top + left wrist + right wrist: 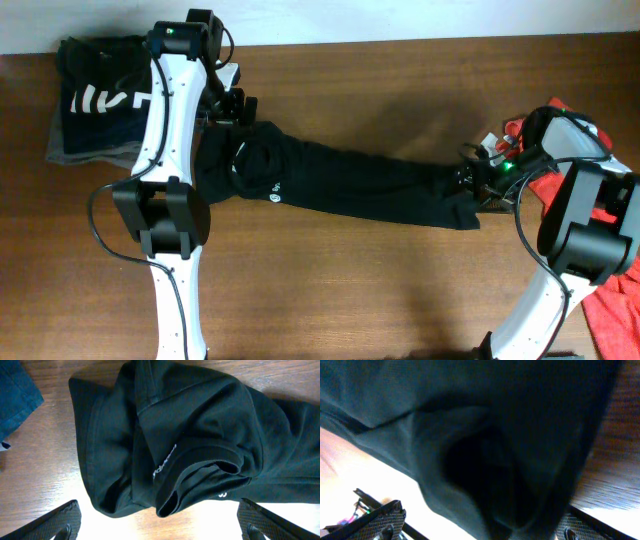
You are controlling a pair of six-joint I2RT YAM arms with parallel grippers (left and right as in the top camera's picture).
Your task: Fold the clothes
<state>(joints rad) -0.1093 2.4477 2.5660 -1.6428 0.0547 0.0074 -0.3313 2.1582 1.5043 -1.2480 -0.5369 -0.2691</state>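
Observation:
A black garment (340, 180) lies stretched across the wooden table from left to right. Its bunched end with a small white logo fills the left wrist view (200, 425). My left gripper (238, 112) hovers at that bunched left end, open and empty (160, 527), with black cloth and bare table showing between its fingers. My right gripper (478, 182) is at the garment's right end. In the right wrist view its fingers (480, 527) stand wide apart with black cloth (485, 435) hanging between them, not pinched.
A stack of folded dark clothes (100, 100) sits at the back left; its blue edge shows in the left wrist view (15, 395). Red cloth (615, 295) lies at the right edge, behind my right arm. Bare wood (380, 290) spans the front.

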